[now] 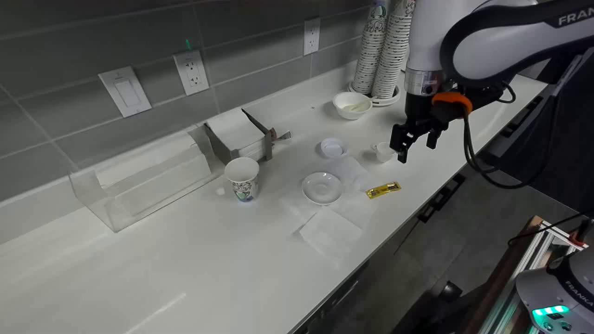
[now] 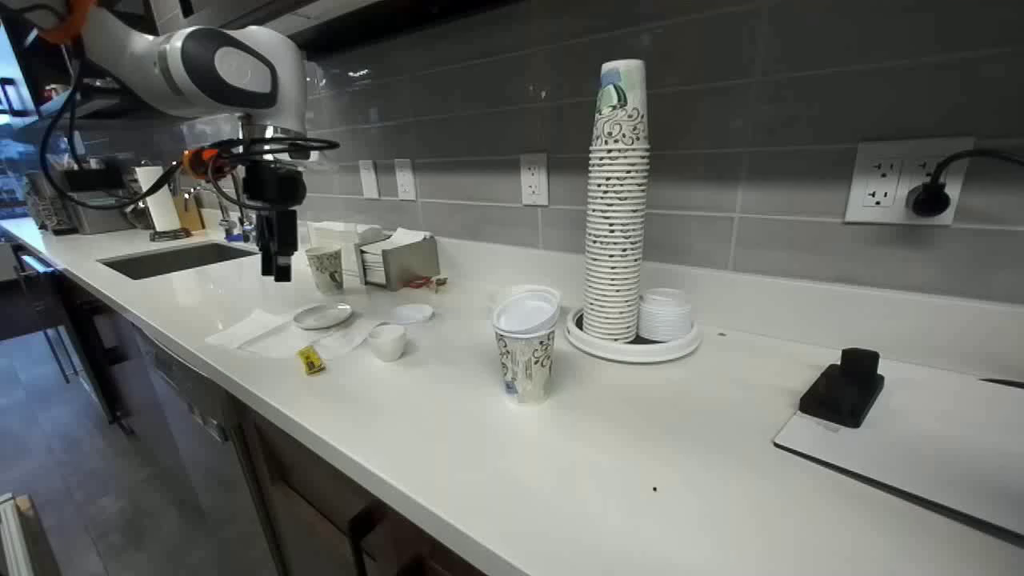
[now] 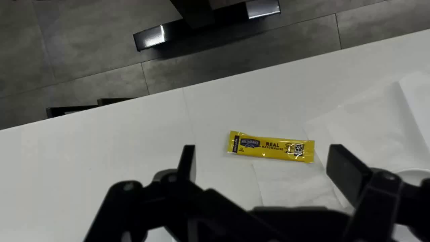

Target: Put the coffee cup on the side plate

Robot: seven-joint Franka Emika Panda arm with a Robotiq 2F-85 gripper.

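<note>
In the wrist view the fingers (image 3: pixel 346 173) are spread wide apart across the lower half of the frame, one left of centre, one towards the right. A yellow mayonnaise packet (image 3: pixel 271 147) lies flat on the desk (image 3: pixel 100 168) just right of the middle of that view, and tiled floor (image 3: pixel 268 50) runs along the top. In an exterior view the coffee cup (image 1: pixel 384 151), small and white with a handle, stands upright on the desk right of centre, just beside the lower of the fingers as seen from there. In an exterior view the arm (image 2: pixel 248 68) reaches in from the upper left, and the fingers hang above the desk, well apart from the coffee cup. The side plate (image 2: pixel 322 316), a flat white saucer, lies left of centre in that view, with the coffee cup off it, to the right and lower in the frame. White napkins (image 1: pixel 330 232) lie beside the side plate; whether one runs under it I cannot tell. In both exterior views a patterned paper cup (image 1: pixel 242 178) stands upright near the napkin holder (image 2: pixel 414 262). A white bowl (image 1: pixel 347 114) sits towards the upper right of an exterior view, just beside the stacks of paper cups (image 1: pixel 371 60)
</note>
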